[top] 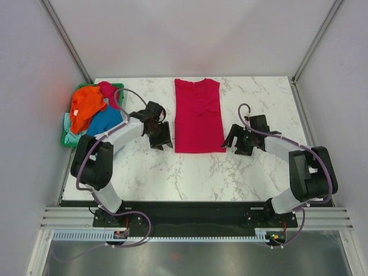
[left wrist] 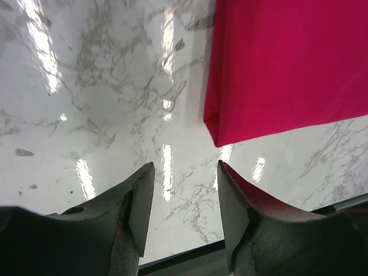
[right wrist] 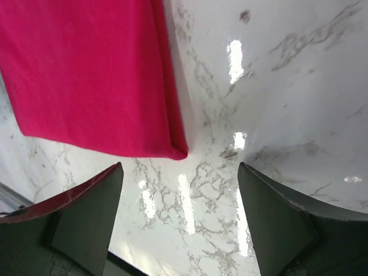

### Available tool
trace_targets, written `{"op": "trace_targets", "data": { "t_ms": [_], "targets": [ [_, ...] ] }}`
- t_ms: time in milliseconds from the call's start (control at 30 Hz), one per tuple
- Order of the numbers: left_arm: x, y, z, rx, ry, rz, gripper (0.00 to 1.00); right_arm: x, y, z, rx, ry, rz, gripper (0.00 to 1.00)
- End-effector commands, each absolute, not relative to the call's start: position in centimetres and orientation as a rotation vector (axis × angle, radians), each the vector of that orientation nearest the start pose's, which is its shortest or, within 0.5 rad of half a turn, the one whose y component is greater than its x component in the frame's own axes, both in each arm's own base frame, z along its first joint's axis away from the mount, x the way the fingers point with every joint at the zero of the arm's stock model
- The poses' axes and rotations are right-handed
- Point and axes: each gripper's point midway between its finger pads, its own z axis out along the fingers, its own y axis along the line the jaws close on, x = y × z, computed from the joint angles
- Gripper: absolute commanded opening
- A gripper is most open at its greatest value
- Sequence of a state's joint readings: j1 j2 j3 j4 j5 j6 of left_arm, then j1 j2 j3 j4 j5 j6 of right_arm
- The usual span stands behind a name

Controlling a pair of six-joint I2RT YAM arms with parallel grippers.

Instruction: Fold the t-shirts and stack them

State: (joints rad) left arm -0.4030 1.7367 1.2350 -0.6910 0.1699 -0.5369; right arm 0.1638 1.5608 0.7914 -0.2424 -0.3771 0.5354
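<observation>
Two grey-and-black jointed robot arms
The left arm (top: 121,137) and right arm (top: 284,146) share pale grey links, bulky black joints, looping purple-grey cables (top: 117,98) and dark, matte, wedge-shaped fingers (left wrist: 127,215).

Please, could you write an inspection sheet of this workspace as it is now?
Surface: white marble table, glossy.
Job's things: magenta shirt lies flat at centre, sides folded in; orange shirt, blue shirt, mint shirt and another magenta cloth heaped in the green basket, far left.
Clutter: nothing seen.
Hands: left hand open, empty, beside the flat shirt's near left corner; right hand open, empty, beside its near right corner; neither touches it.
Cables: left cable and right cable each loop above an arm.
Surroundings: pale walls, metal frame posts.
</observation>
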Motion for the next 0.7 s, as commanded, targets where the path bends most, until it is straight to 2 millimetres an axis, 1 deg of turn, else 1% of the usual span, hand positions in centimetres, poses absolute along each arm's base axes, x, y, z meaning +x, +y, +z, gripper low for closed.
{"op": "trace_targets", "data": {
  "t_ms": [0, 33, 67, 100, 167, 200, 233, 267, 300, 400, 467, 500, 567, 600, 633, 667],
  "targets": [
    [31.7, -20.8, 6.4, -0.188, 2.726, -0.627, 0.55, 31.0, 15.0, 4.0, 0.307, 2.553, 0.830, 0.88],
    [31.2, -21.1, 5.8, -0.189, 2.737, -0.639, 0.55, 30.7, 15.2, 3.5, 0.311, 2.560, 0.840, 0.86],
    [30.8, -21.5, 5.1, -0.187, 2.741, -0.670, 0.55, 30.8, 15.4, 3.1, 0.311, 2.558, 0.851, 0.85],
    [30.6, -21.6, 4.7, -0.192, 2.743, -0.678, 0.55, 30.8, 15.6, 2.9, 0.314, 2.562, 0.864, 0.84],
    [30.2, -21.8, 3.9, -0.199, 2.743, -0.693, 0.55, 30.9, 15.9, 2.7, 0.304, 2.565, 0.869, 0.80],
    [30.5, -22.0, 3.9, -0.194, 2.722, -0.710, 0.56, 30.9, 16.0, 2.4, 0.303, 2.572, 0.870, 0.79],
    [30.5, -22.1, 3.9, -0.204, 2.715, -0.716, 0.56, 30.9, 16.0, 2.3, 0.306, 2.572, 0.868, 0.75],
    [30.3, -22.2, 3.6, -0.206, 2.720, -0.722, 0.56, 31.0, 16.1, 2.1, 0.304, 2.573, 0.867, 0.74],
    [30.7, -22.3, 3.7, -0.208, 2.699, -0.733, 0.56, 31.0, 16.0, 1.9, 0.307, 2.575, 0.862, 0.73],
    [31.0, -22.6, 4.1, -0.238, 2.668, -0.765, 0.56, 31.0, 15.9, 1.3, 0.312, 2.591, 0.853, 0.70],
    [30.7, -22.8, 4.7, -0.236, 2.658, -0.783, 0.56, 30.9, 15.9, 0.9, 0.312, 2.600, 0.851, 0.70],
    [30.5, -23.0, 5.7, -0.231, 2.633, -0.799, 0.56, 30.8, 16.0, 0.8, 0.310, 2.602, 0.852, 0.69],
    [30.3, -22.6, 5.9, -0.238, 2.619, -0.779, 0.56, 30.5, 15.9, 0.3, 0.309, 2.618, 0.847, 0.69],
    [30.3, -22.7, 6.4, -0.236, 2.603, -0.787, 0.56, 30.4, 15.8, 0.1, 0.310, 2.625, 0.845, 0.68],
    [30.2, -22.6, 6.4, -0.235, 2.600, -0.784, 0.56, 30.9, 15.9, 0.2, 0.301, 2.604, 0.849, 0.68],
    [30.1, -22.6, 6.6, -0.237, 2.601, -0.794, 0.54, 30.7, 16.0, -0.2, 0.304, 2.613, 0.851, 0.68]
  ]
}}
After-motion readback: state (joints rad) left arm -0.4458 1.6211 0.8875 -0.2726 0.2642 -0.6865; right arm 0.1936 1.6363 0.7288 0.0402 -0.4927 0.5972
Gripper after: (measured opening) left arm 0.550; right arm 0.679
